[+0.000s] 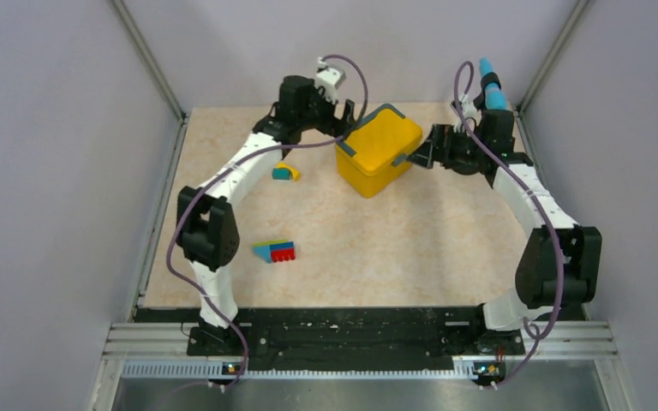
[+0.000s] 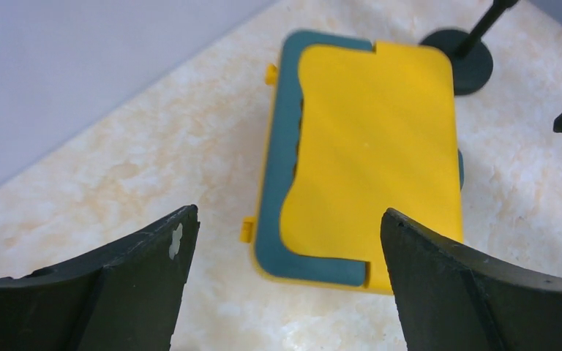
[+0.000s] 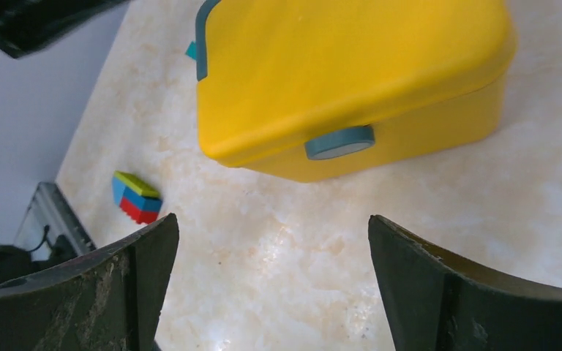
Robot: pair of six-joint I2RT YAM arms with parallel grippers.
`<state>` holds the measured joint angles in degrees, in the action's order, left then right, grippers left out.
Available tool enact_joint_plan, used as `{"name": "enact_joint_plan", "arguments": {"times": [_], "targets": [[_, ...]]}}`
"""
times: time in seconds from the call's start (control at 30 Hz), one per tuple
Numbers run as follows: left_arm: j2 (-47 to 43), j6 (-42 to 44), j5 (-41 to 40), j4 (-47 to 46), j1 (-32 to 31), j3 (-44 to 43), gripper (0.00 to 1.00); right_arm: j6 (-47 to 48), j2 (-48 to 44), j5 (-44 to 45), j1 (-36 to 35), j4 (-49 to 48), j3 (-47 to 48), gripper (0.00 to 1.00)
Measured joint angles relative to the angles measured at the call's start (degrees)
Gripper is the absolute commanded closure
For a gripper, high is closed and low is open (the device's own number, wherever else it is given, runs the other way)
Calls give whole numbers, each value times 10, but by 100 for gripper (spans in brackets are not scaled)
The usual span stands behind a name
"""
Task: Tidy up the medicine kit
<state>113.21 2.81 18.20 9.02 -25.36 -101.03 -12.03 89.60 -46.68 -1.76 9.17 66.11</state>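
The medicine kit [image 1: 379,147] is a yellow box with its lid shut, standing at the back middle of the table. Its dark teal handle [image 2: 278,153] lies flat on the lid, and its teal latch [image 3: 339,142] faces my right gripper. My left gripper [image 1: 343,116] is open and empty, hovering just left of and above the kit [image 2: 380,146]. My right gripper [image 1: 420,156] is open and empty, just right of the kit [image 3: 351,66], fingers apart over bare table.
A multicoloured toy block [image 1: 276,251] lies left of centre and also shows in the right wrist view [image 3: 136,196]. A small teal and yellow piece [image 1: 286,172] lies under my left arm. A dark round disc with a stem [image 2: 457,62] sits right of the kit. Walls enclose the table.
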Motion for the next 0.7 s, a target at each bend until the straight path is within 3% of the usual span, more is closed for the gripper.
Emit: {"name": "enact_joint_plan", "arguments": {"times": [0.27,0.4,0.5,0.7], "targets": [[-161,-21,-2,79,95,11,1,30,-86,205,-1,162,102,1],[-216,-30,-59,144,133,28,1,32,-105,343,-2,212,155,1],[-235,-17,-89,185,137,53,1,38,-126,417,-2,230,156,1],[-237,-25,-123,228,141,99,1,42,-147,472,-2,234,113,1]]}}
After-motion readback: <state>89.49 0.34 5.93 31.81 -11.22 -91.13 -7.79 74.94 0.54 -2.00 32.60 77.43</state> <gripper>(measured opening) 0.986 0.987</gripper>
